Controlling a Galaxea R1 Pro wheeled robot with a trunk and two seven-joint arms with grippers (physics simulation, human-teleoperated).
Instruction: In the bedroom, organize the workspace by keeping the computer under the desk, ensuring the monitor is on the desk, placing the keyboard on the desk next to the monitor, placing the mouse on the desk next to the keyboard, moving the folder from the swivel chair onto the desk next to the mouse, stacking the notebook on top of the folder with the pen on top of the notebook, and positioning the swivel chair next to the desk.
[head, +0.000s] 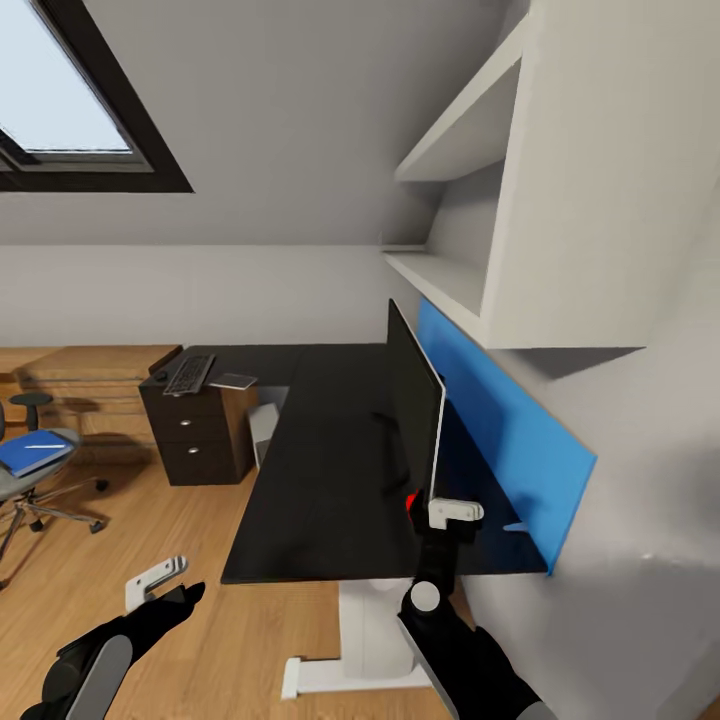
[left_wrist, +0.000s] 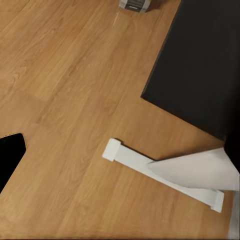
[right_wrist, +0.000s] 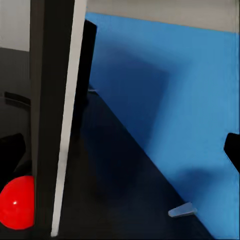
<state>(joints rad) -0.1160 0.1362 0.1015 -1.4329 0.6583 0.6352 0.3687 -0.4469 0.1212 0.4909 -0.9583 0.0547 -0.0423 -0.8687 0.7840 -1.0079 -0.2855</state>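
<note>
The right claw (head: 440, 512) is open around the monitor (head: 415, 405) edge on the surface (head: 320, 470); the left claw (head: 160, 585) hangs open.

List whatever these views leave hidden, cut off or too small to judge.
- Monitor's foot: partly hidden behind the edge-on screen.
- Swivel chair: cut off by the head view's left edge.
- Pen on the folder: too small to confirm.
- Keyboard: too far away to see its keys.
</note>
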